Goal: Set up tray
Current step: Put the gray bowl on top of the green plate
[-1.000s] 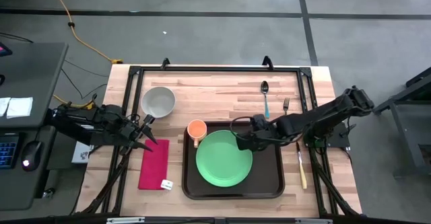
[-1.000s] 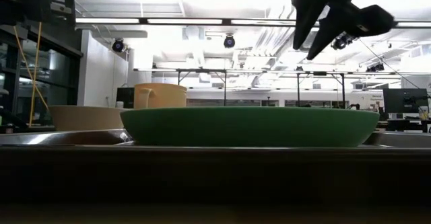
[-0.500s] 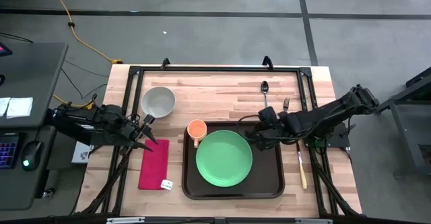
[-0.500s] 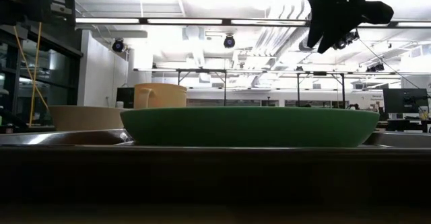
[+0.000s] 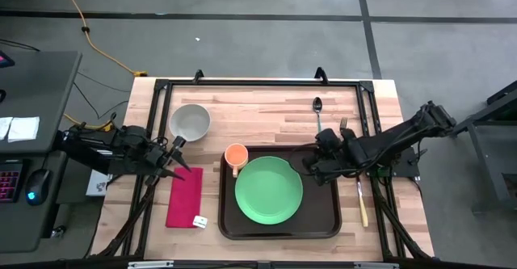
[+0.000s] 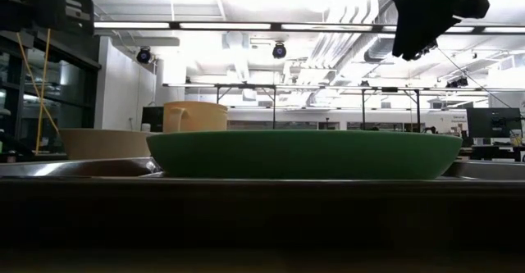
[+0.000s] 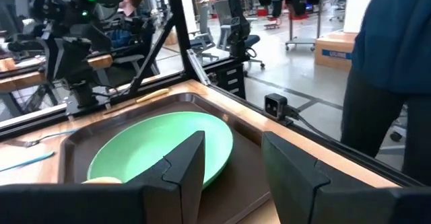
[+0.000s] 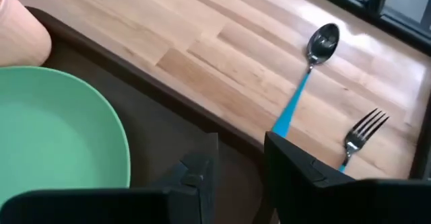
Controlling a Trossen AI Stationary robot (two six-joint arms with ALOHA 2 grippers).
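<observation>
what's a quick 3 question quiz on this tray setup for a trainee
1. True or false: the green plate lies on the tray.
2. Which item sits on the tray's corner next to the plate? A) grey bowl B) orange cup C) spoon
3. Fill in: the red napkin lies on the table beside the tray, below the ____ gripper.

Key
1. True.
2. B, the orange cup; the grey bowl and the spoon lie on the bare wood.
3. Left: the left gripper hovers open over the napkin's top edge, while the right gripper hangs open above the tray's right side.
</observation>
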